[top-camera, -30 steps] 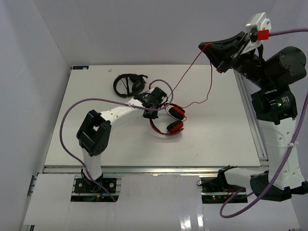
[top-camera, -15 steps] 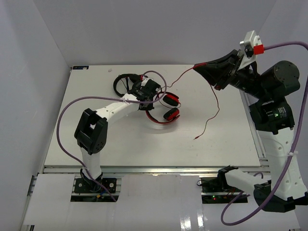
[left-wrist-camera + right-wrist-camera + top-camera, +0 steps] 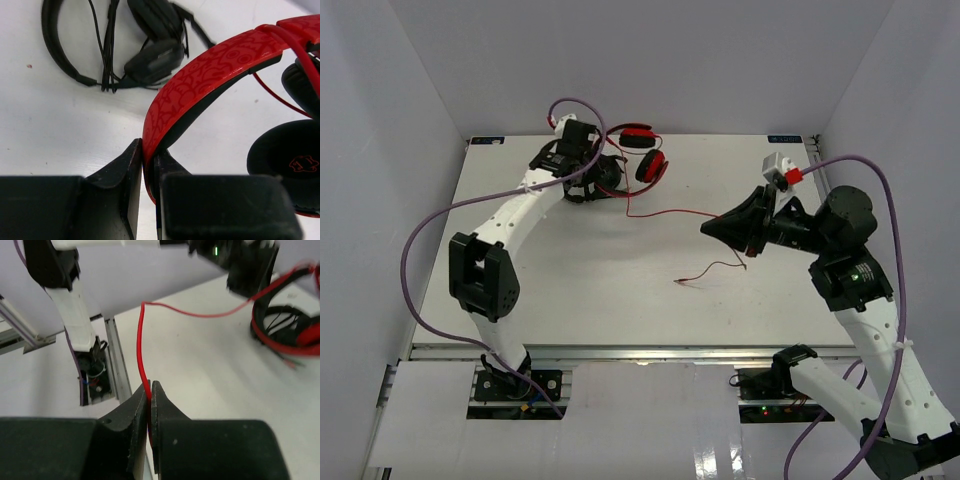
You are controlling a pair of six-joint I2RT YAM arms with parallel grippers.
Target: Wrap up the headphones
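Note:
The red headphones hang at the back of the table, held above it. My left gripper is shut on their red patterned headband; a black-padded earcup shows at the right of the left wrist view. The thin red cable runs from the headphones across the table to my right gripper, which is shut on it. The cable's loose end trails on the table. In the right wrist view the headphones are far right.
All-black headphones lie under my left gripper, also in the left wrist view. The white table is walled by white panels. A metal rail runs along its near edge.
My left gripper has carried the red headphones from mid-table back and left, above the black headphones. My right gripper has come down and left with the cable, from high at the back right.

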